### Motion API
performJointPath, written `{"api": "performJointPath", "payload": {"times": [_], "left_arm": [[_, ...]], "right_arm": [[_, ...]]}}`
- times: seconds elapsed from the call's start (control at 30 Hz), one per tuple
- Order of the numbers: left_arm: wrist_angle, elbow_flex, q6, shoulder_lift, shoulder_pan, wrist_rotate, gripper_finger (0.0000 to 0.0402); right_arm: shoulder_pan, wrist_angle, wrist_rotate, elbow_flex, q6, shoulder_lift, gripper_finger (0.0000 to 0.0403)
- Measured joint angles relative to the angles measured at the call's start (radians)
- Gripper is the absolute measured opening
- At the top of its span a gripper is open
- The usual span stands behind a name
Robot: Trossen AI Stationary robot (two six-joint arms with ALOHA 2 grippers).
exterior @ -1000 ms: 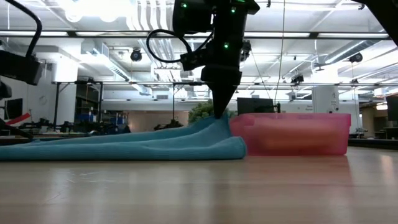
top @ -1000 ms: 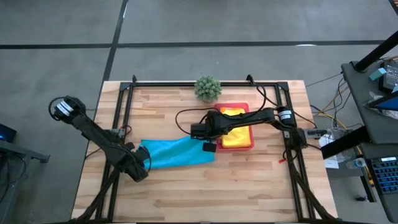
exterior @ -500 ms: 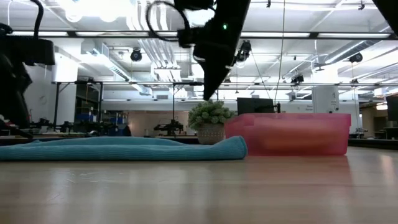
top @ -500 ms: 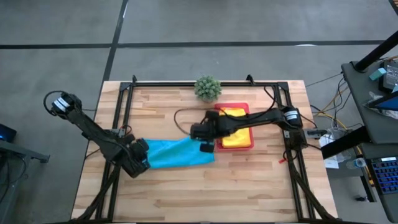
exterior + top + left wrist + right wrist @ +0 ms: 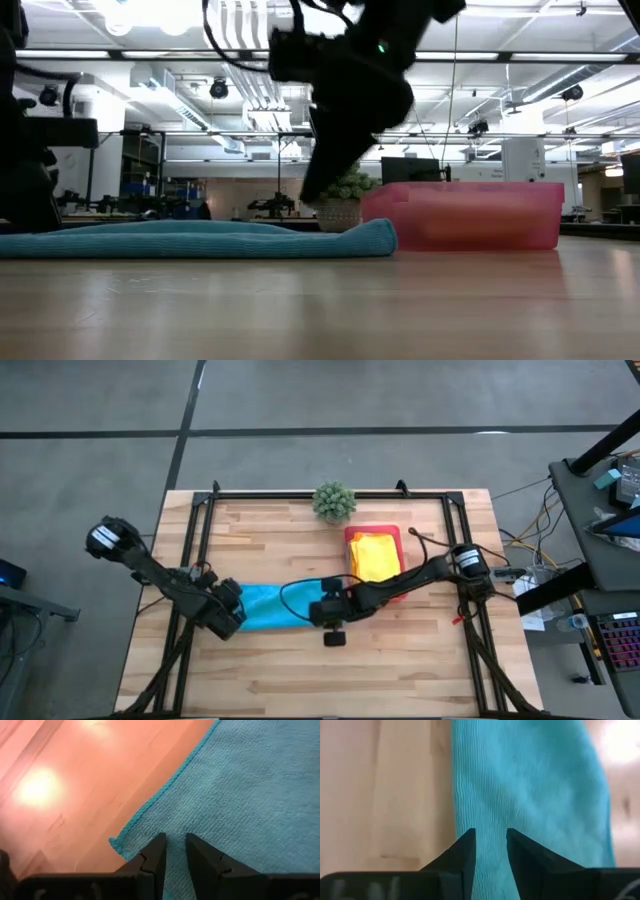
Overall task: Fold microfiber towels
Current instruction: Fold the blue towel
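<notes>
The turquoise towel [image 5: 268, 607] lies flat as a folded strip on the wooden table, running left to right; it also shows in the low view [image 5: 200, 238]. My left gripper [image 5: 232, 612] stands over its left end near a corner [image 5: 116, 843], fingers a narrow gap apart. My right gripper [image 5: 322, 612] hovers over its right end [image 5: 530, 785], fingers slightly apart, clear of the cloth in the low view [image 5: 312, 192]. The yellow towel [image 5: 374, 555] lies folded on the pink tray [image 5: 403, 545]. The orange, grey and lime green towels are out of view. My left gripper points down at the towel's left end, just inside its corner [image 5: 130, 847], with flat cloth showing between the fingertips. I cannot tell whether the tips touch the cloth.
A small potted plant [image 5: 334, 501] stands at the far edge, behind the tray. The pink tray [image 5: 470, 215] sits just right of the towel's right end. Black frame rails run along the table's left, right and far sides.
My right gripper has let go of the towel's raised far edge, which has fallen flat. It rose, then went toward the near edge and left, over the towel's right end. My left gripper has shifted a little toward the far edge, onto the towel's left end.
</notes>
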Motion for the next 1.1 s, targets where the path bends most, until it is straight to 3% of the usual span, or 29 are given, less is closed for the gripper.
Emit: {"api": "performJointPath", "payload": {"times": [0.2, 0.43, 0.6, 0.87, 1.1], "left_arm": [[-0.001, -0.003, -0.038, 0.056, 0.002, -0.012, 0.0060], [-0.008, -0.005, -0.040, 0.045, 0.005, 0.000, 0.0060], [-0.087, -0.007, -0.076, 0.015, 0.005, 0.035, 0.0060], [-0.104, 0.007, -0.055, -0.019, 0.006, 0.042, 0.0060], [-0.116, 0.086, 0.066, -0.049, 0.006, 0.103, 0.0060]], "right_arm": [[0.004, 0.041, 0.001, -0.093, 0.037, 0.001, 0.0093], [0.005, 0.042, -0.031, -0.145, 0.044, 0.001, 0.0015], [0.007, 0.026, -0.096, -0.146, 0.043, 0.001, 0.0010], [0.007, 0.008, -0.090, -0.137, 0.043, 0.000, 0.0009], [0.007, -0.033, -0.070, -0.071, 0.025, 0.000, 0.0008]]}}
